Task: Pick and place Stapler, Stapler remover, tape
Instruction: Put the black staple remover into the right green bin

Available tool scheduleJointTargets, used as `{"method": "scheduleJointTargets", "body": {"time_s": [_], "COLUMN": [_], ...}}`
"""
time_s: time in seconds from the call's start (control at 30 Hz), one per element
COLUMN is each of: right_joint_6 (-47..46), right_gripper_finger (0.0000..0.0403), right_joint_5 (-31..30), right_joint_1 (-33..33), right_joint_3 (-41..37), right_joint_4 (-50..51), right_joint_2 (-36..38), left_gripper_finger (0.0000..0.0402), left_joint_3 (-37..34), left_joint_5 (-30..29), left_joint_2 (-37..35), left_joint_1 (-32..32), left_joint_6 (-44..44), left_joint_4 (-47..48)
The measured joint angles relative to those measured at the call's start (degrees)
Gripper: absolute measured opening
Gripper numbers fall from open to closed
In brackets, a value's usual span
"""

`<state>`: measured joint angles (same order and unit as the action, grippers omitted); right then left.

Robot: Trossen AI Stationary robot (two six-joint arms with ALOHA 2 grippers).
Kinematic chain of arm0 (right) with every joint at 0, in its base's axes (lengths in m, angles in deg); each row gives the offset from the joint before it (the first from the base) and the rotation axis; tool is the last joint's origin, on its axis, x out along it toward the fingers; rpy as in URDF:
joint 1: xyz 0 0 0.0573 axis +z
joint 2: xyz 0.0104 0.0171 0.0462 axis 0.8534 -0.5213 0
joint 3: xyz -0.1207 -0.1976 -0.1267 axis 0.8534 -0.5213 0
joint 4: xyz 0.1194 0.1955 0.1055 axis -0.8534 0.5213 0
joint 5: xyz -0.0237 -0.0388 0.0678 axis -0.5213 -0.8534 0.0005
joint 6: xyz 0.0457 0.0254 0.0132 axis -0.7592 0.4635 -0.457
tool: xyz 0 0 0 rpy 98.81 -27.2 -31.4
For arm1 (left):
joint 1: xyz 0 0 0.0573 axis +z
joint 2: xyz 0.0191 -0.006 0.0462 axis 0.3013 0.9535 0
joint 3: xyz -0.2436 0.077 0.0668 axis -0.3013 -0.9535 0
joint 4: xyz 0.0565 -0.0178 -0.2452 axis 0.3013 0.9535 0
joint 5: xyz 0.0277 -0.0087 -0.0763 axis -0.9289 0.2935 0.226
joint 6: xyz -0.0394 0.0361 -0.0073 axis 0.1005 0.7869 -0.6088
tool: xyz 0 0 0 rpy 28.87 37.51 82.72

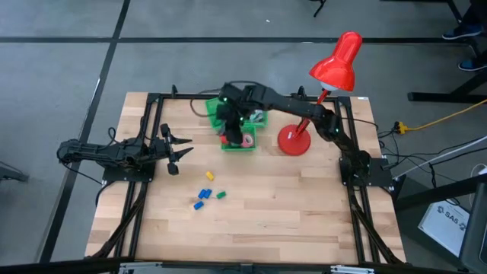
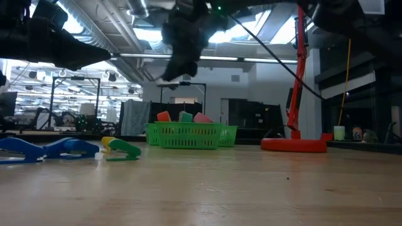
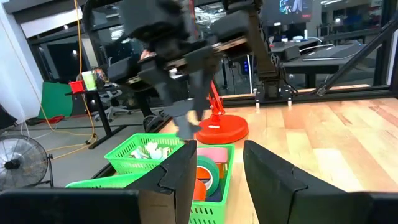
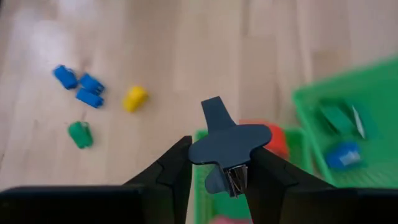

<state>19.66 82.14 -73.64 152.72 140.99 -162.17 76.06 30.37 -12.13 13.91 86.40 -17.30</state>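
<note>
Staplers on the table, tape rolls in a basket, a staple remover held above it

Small blocky staplers lie loose on the bare wood: three blue [image 4: 83, 88], one yellow [image 4: 134, 98], one green [image 4: 79, 134], close together and well apart from the baskets. Red, orange and pink tape rolls [image 3: 208, 173] sit crowded in the nearer green basket [image 3: 219, 203]. A grey-blue, claw-shaped staple remover [image 4: 226, 146] is pinched between the right gripper [image 4: 219, 177] fingers, hanging over that basket.
</note>
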Motion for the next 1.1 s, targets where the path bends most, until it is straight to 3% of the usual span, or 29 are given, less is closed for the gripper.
{"method": "scheduleJointTargets", "body": {"time_s": [0.13, 0.23, 0.67, 1.1], "right_joint_6": [-2.8, -6.1, -21.7, -33.3], "right_gripper_finger": [0.0121, 0.0121, 0.0121, 0.0137], "right_joint_5": [-0.5, -4.2, -33.6, -34.8], "right_joint_1": [-3.3, -5.4, -10.2, -9.8], "right_joint_3": [0.0, 0.0, 0.0, 0.0], "right_joint_4": [2.5, 4.3, 16.3, 17.4], "right_joint_2": [0.0, 0.0, 0.0, 0.0], "left_gripper_finger": [0.0128, 0.0127, 0.0127, 0.0128], "left_joint_3": [0.0, 0.0, 0.0, 0.0], "left_joint_5": [0.0, 0.0, 0.0, 0.0], "left_joint_2": [0.0, 0.0, 0.0, 0.0], "left_joint_1": [0.0, 0.0, 0.0, 0.0], "left_joint_6": [0.0, 0.0, 0.0, 0.0], "left_joint_4": [0.0, 0.0, 0.0, 0.0]}}
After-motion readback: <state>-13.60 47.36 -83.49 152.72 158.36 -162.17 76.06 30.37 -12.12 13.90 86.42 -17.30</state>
